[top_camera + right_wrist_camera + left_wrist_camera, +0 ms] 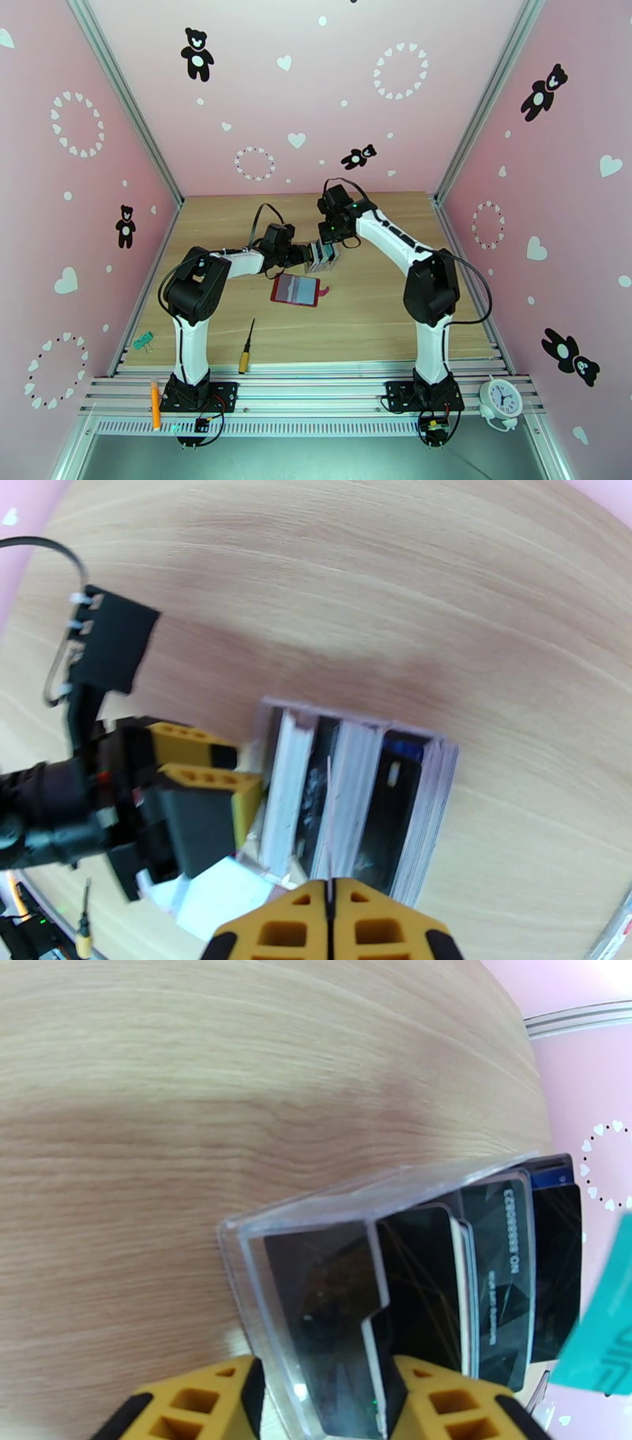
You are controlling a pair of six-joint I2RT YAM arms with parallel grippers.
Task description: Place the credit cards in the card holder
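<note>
Cards come first: from above, the credit cards (325,254) stand on edge in a clear rack (318,260) at the middle of the table (379,316), between the left gripper (306,254) and the right gripper (330,241). The card holder (296,290) lies open and flat just in front of the rack, with its striped slots facing up. A screwdriver (247,347), a green clip (142,341), an orange pen (155,404) and a clock (500,399) sit well apart at the near side and block nothing.

From the left wrist, the yellow fingers (442,1398) are about half open and clamp the end of the rack, holding it steady. Black cards (490,1276) lean inside, and a teal card (608,1331) hangs at the right edge.

From the right wrist, the fingers are pressed together on a thin edge, which I judge to be the teal card. I cannot tell if it is free of the rack.

The cards look light, stiff and glossy, so probably slippery. The top short edge is the best place to pinch. The rack walls and neighbouring cards crowd the fingers, and the wallet slots look narrow, so a card must enter straight.
</note>
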